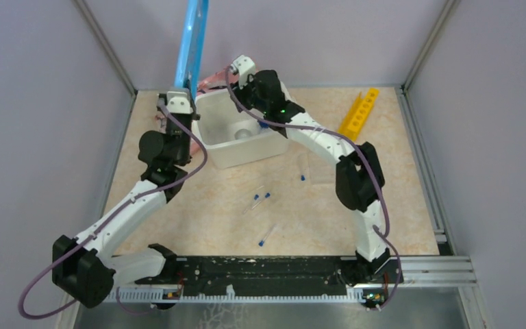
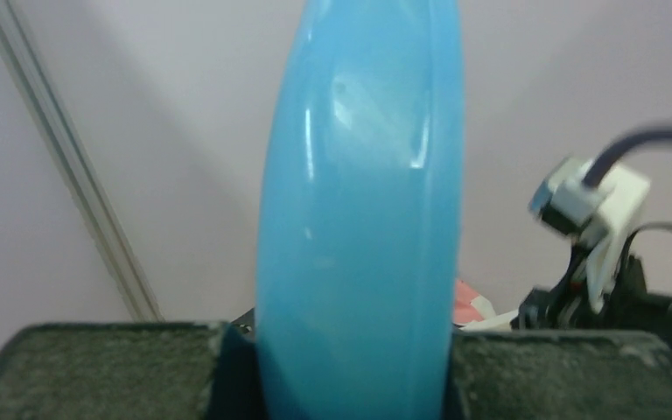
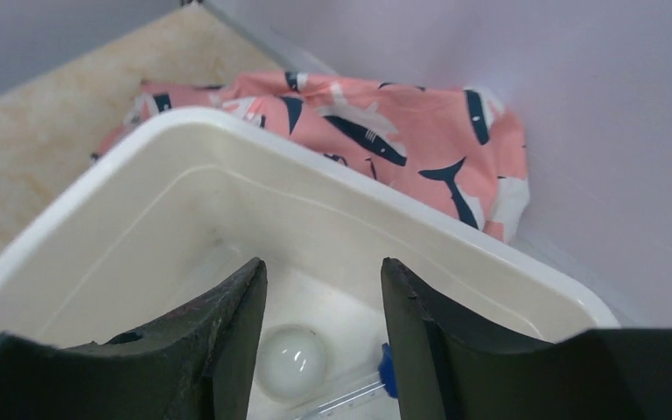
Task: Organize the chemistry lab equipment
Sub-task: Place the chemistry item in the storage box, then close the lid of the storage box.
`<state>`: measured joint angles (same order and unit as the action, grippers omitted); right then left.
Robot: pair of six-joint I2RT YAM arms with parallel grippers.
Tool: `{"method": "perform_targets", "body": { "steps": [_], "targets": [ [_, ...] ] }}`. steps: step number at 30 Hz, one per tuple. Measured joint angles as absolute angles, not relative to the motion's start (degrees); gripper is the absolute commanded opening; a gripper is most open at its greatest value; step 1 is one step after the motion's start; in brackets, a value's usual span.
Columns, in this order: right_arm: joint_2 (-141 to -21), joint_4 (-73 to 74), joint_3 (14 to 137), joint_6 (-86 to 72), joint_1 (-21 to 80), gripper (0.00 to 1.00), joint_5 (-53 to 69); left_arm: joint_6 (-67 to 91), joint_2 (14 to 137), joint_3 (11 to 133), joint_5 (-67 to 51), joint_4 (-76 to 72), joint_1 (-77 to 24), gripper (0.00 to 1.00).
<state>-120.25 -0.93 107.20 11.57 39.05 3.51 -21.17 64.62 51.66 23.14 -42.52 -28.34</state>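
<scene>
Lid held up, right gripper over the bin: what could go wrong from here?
The blue lid stands tall, pinched at its lower edge by the left gripper; it could slip or tip onto the white bin.
The open right gripper hangs over the whitish ball and a blue-capped tube in the bin; moving off, it may catch the rim.

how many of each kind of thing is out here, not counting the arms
tubes: 5 (4 on the table, 1 in the bin)
ball: 1
rack: 1
bin: 1
lid: 1
cloth: 1
clear plastic box: 1
total: 11
</scene>
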Motion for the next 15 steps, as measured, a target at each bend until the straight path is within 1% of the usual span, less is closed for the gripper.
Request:
{"method": "perform_targets", "body": {
  "steps": [2, 8, 11, 15],
  "targets": [
    [-116.5, -1.0, 105.5, 7.4, 38.5, 0.53, 1.4, -25.2, 64.6, 50.1, 23.5, -45.7, -30.7, 0.00],
    [-102.9, 0.0, 100.5, -7.0, 36.4, 0.54, -4.5, -37.5, 66.1, 46.1, 24.6, -54.4, -38.3, 0.00],
    [-95.0, 0.5, 98.1, -15.2, 35.6, 0.52, -6.8, -42.1, 66.8, 44.9, 25.1, -57.3, -40.8, 0.00],
    [-86.8, 0.5, 93.1, -22.3, 35.3, 0.52, -8.8, -46.4, 67.4, 43.7, 26.4, -60.4, -42.8, 0.00]
  ]
}}
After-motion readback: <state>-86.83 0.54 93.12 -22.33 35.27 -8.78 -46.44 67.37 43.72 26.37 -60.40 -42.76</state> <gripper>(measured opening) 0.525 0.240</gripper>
